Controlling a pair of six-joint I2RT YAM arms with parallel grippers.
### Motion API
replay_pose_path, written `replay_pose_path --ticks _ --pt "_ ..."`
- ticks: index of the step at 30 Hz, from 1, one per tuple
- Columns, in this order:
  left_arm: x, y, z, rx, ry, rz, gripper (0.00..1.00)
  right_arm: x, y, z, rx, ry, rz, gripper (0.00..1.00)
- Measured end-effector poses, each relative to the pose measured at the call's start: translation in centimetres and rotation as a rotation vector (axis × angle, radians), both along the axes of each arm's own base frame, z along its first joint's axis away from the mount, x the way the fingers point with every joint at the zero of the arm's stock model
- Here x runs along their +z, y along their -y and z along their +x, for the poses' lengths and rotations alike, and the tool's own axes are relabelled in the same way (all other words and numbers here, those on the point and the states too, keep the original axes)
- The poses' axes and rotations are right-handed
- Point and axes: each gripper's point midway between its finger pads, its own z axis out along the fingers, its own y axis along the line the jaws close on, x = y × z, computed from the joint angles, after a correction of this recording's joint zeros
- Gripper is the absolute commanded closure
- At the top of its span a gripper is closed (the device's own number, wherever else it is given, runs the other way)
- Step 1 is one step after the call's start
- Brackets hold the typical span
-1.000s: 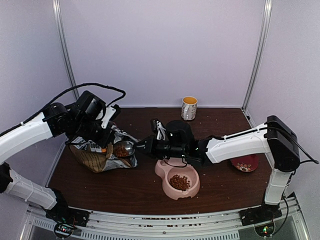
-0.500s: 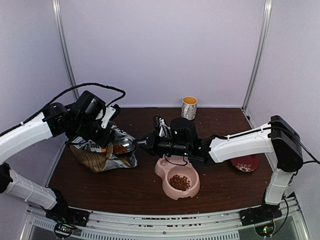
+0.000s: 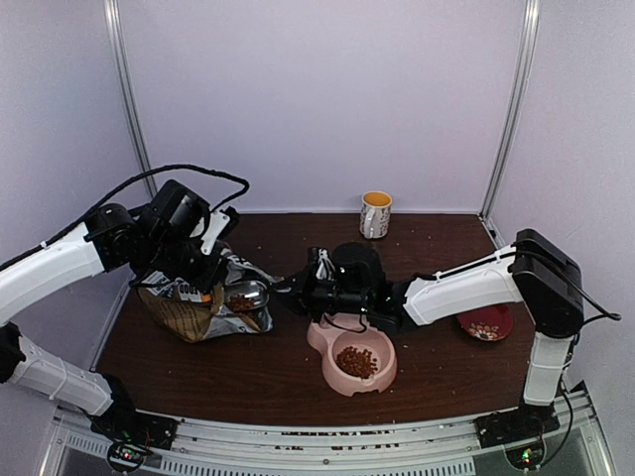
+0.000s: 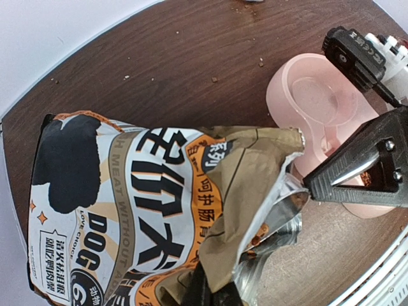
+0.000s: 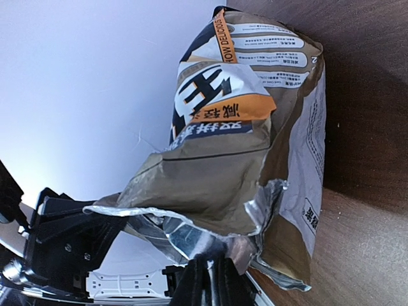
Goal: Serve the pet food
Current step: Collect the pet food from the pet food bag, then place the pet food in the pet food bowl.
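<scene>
Now the left gripper [image 3: 204, 270] pinches the bag [image 3: 189, 309] mouth open — right gripper [image 3: 288, 289] clamps a scoop [image 3: 245, 295] buried inside, kibble [image 3: 357, 362] already in the bowl [image 3: 319, 335].

Brown bag [image 4: 127, 191] with white, black and orange print, silver lining. Right of it, pink bowl [image 4: 319, 95] with reddish-brown kibble [image 3: 357, 362]; table [image 4: 191, 44] dark brown.

Robot lab test cell, not home. Plain pale wall panels [image 3: 317, 99] on three sides, metal corner posts [image 3: 127, 99], slotted rail [image 3: 327, 438] along near edge. White left arm [image 3: 50, 268] and right arm [image 3: 466, 286] bolted there, black cable [image 3: 198, 171] looping free. Dark worktop [image 3: 268, 382] carries staged props: food bag [image 3: 193, 307], pink bowl [image 3: 337, 375], mug [image 3: 375, 214].
</scene>
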Motion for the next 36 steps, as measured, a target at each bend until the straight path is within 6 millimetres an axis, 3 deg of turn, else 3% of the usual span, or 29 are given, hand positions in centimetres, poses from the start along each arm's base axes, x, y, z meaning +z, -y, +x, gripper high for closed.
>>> replay_pose_path --ticks 13,36 --pt "0.0 0.0 0.0 -0.001 -0.001 0.000 1.00 -0.9 1.8 0.3 -0.035 -0.150 0.115 1.00" --pt "0.0 0.0 0.0 -0.003 0.001 0.002 1.00 -1.2 6.8 -0.7 -0.136 -0.369 0.214 1.00"
